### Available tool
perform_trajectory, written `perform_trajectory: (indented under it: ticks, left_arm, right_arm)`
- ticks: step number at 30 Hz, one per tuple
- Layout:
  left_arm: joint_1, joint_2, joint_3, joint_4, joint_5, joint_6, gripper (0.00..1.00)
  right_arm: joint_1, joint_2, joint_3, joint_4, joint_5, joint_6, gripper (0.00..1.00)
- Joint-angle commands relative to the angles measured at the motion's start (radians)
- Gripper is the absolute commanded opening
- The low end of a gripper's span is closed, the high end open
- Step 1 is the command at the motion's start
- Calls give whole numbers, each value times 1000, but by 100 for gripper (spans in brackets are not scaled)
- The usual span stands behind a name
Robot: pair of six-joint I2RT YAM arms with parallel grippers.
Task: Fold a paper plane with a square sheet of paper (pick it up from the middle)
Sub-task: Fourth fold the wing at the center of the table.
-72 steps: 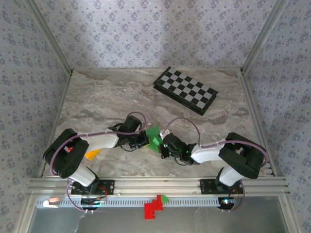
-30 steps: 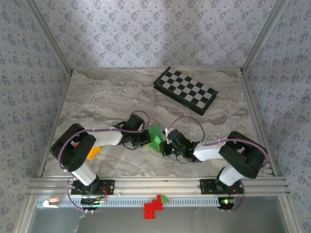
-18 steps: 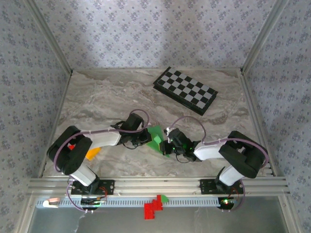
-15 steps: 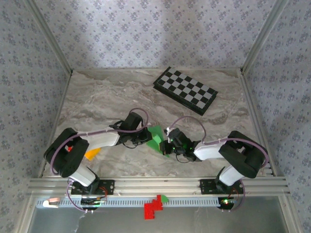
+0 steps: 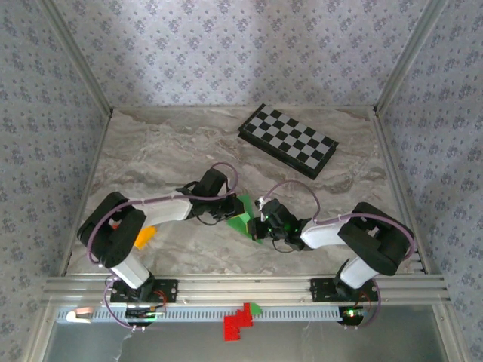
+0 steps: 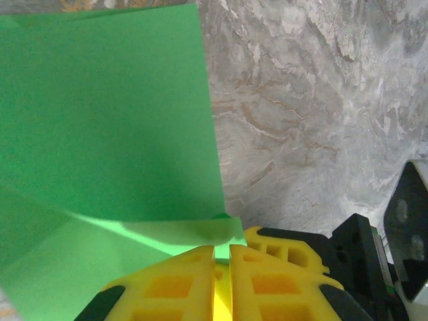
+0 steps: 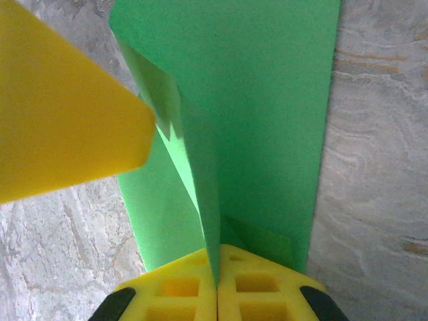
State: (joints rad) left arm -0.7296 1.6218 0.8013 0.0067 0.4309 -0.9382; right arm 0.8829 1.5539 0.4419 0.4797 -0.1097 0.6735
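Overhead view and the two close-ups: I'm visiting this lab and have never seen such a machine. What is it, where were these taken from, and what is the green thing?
These are two robot arms, bolted side by side at the near edge of a marble-patterned table. The overhead view looks down from above and behind them. Each close-up comes from a camera on one wrist, so the yellow pads at the bottom are that arm's own fingers. A checkerboard and an orange block lie on the table. The green thing is a paper sheet, bent into a fold. Only the right tool is pinched shut on it.
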Motion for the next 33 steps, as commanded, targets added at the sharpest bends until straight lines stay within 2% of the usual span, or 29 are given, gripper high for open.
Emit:
perform_trajectory:
  ticks: [1,15,33]
  left_arm:
    - [-5,30,39,17,26,30,14]
    - [-1,106,53,34,29,41,14]
    - [25,98,34,41,41,48,15]
  right_arm:
    - [-7,27,-23,-61,2,12,7]
    - [-7,26,-20,-64,3,12,10]
    - [-5,33,-17,-69,-3,12,11]
